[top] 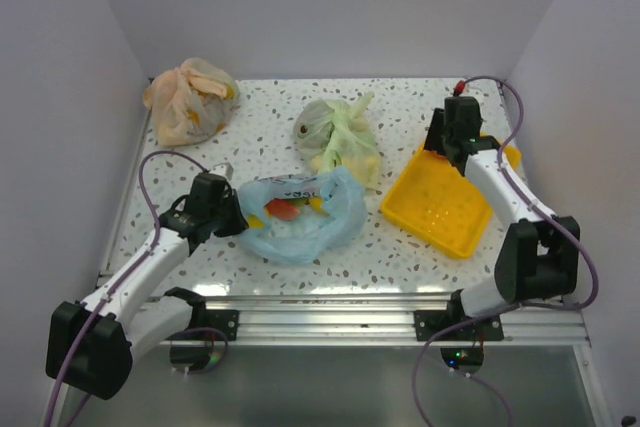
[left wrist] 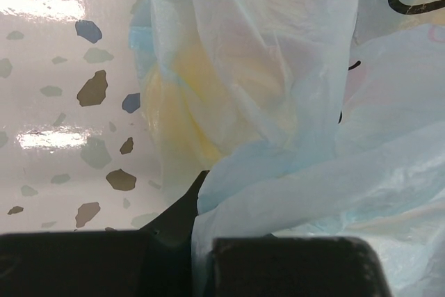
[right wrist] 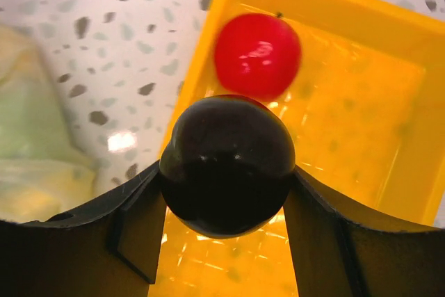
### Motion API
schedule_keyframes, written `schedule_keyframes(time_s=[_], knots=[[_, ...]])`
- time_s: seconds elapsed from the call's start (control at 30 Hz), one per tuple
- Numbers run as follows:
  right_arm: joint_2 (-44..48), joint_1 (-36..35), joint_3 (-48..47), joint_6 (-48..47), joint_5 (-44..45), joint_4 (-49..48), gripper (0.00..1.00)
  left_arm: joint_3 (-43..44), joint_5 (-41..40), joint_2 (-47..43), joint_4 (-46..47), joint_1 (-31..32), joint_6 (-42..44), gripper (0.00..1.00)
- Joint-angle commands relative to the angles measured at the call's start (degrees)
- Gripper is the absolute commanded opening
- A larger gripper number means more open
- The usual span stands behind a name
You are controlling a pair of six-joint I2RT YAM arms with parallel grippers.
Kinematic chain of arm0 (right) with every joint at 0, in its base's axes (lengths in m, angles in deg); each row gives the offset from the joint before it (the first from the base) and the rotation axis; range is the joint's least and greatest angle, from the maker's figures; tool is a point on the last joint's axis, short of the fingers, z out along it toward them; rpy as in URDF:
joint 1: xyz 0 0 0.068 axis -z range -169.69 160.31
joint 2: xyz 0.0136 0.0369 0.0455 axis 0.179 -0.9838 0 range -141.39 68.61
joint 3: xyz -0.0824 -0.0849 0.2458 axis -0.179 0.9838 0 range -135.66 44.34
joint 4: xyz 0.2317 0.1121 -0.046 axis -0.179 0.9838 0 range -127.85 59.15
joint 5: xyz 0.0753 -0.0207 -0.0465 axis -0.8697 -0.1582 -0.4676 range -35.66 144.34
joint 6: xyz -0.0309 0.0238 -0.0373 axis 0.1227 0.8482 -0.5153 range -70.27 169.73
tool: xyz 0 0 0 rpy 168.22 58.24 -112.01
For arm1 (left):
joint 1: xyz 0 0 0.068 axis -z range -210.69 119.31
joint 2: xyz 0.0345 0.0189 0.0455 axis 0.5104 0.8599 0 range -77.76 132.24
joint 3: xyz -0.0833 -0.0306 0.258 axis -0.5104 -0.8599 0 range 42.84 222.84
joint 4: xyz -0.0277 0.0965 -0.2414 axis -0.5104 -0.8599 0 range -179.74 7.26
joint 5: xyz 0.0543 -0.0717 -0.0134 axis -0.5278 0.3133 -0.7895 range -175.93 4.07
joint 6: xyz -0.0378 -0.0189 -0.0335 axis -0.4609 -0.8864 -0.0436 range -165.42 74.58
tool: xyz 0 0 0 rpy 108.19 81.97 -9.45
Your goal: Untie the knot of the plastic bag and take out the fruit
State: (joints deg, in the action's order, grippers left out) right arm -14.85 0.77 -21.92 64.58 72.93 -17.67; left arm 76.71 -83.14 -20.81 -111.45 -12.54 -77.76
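Your left gripper (top: 232, 209) has its fingers pressed together on a fold of the thin light blue translucent plastic bag (top: 300, 232), at the bag's left edge. The bag lies slumped and open-mouthed near the middle of the speckled white table (top: 380, 257), towards its near edge. A red toy fruit (top: 283, 210) and a yellow one (top: 256, 219) show inside.

Your right gripper (top: 455, 137) hangs over the far corner of the yellow plastic tray (top: 440, 207) by the table's right edge. Its fingers clamp a dark purple round toy fruit (right wrist: 226, 161) between them. Below it, a red toy apple (right wrist: 257, 53) sits in the tray.

A pale green plastic bag (top: 340, 137) lies just beyond the blue one. An orange plastic bag (top: 190, 99) sits in the far left corner.
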Motion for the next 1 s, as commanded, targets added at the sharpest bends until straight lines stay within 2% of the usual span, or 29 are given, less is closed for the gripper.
schedule_keyframes(time_s=[0.0,0.07,0.17,0.2,0.27,0.3,0.47,0.6,0.7,0.97], knots=[[-4.5,5.8,0.6,7.0,0.6,-0.7,0.28,1.5,0.5,-1.5,-0.6,0.3,0.4,0.00],[-6.9,9.0,0.2,7.9,1.4,-1.3,0.31,1.6,0.5,-1.6,-0.6,0.3,0.4,0.00],[-11.4,12.1,-0.9,9.4,1.3,-0.9,0.48,1.6,0.7,-1.7,-0.6,0.3,0.5,0.00],[-12.5,12.4,-1.2,10.0,1.4,-0.8,0.65,1.6,0.7,-1.7,-0.6,0.3,0.5,0.00],[-13.1,13.0,-1.9,10.5,2.3,0.5,0.83,1.6,1.0,-1.8,-0.6,0.3,0.5,0.00],[-13.0,13.0,-2.0,10.5,3.1,0.8,0.98,1.6,1.0,-1.8,-0.6,0.3,0.5,0.00],[-10.4,12.9,-2.3,9.7,1.5,2.6,0.99,1.5,1.0,-1.6,-0.5,0.3,0.6,0.00],[-3.7,11.5,-0.1,6.7,-5.2,1.2,0.99,1.7,0.9,-1.6,-0.5,0.3,0.6,0.00],[2.1,6.5,0.8,2.7,-11.3,0.6,0.99,2.3,0.6,-1.3,-0.6,0.3,0.7,0.00],[12.2,-16.6,0.6,-5.1,-21.7,-2.3,0.95,3.7,-0.6,-0.6,-1.3,0.3,0.9,0.00]])
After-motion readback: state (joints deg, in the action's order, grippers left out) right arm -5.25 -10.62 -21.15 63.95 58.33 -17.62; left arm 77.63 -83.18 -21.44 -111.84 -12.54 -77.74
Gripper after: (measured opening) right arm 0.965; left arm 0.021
